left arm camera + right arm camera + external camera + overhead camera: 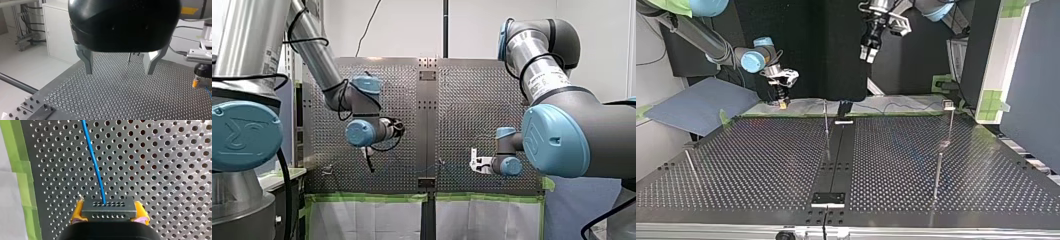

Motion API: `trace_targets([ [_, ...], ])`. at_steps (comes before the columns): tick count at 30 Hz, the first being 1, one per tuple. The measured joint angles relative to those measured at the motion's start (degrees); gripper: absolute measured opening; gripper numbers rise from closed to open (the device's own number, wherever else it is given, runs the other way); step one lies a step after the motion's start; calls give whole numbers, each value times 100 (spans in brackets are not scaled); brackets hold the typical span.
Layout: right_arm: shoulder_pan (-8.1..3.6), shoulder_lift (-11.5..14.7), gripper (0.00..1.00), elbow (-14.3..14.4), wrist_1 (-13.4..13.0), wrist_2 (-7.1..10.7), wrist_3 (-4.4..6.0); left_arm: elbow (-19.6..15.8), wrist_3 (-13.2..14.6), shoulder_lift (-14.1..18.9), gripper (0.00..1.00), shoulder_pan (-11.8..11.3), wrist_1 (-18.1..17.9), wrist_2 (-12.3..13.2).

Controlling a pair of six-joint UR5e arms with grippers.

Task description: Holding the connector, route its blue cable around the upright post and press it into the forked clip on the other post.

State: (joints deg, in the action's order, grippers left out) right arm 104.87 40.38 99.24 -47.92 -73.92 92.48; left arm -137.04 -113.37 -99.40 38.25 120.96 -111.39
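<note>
Right tool (109, 212): clamped on the connector, with a yellow pad (77, 213) pressed to each side of it. In the top view it sits low over the far edge of the tabletop, at about 10 o'clock from the view's middle.

Connector (109, 208): a dark grey block with two rows of small holes across its face, gripped between the yellow pads. It is close above the perforated plate; whether it touches the plate cannot be told.

Blue cable (94, 160): comes out of the middle of the connector's face and runs ahead of the right tool over the perforated plate in a gentle bend. Its far end lies outside the right wrist view.

Left tool (119, 67): spread wide and empty, its two bare metal fingers (87, 61) pointing down at the plate. In the top view it hangs high at 12 o'clock, well apart from the right tool, which lies toward 8 o'clock from it.

Thin post (826, 122): upright just beside the centre strip (836, 160), toward 3 o'clock from the right tool and near it.

Headed post (950, 120): upright at 3 o'clock from the top view's middle, with a small pale head too small to make out.

Near post (937, 175): upright at 6 o'clock from the headed post, closer to the camera.

Leaning rod (691, 167): tilted, at 8 o'clock in the top view.

Tabletop (761, 165): a dark perforated plate, with green tape (17, 157) along the edge beside the right tool.
</note>
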Motion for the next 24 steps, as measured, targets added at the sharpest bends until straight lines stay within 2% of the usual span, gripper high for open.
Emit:
trace_targets([
  [9,-8,2,0,-54,46,-23,-21,-48,172,-284,100,-399,-326,399],
  [14,-40,39,0,-112,133,-181,-55,-51,239,-409,100,-618,-343,628],
  [18,-55,204,0,-137,231,-301,-78,-51,265,-423,100,-694,-338,760],
  [24,-63,511,0,-143,474,-332,-52,-51,308,-424,100,-710,-329,797],
])
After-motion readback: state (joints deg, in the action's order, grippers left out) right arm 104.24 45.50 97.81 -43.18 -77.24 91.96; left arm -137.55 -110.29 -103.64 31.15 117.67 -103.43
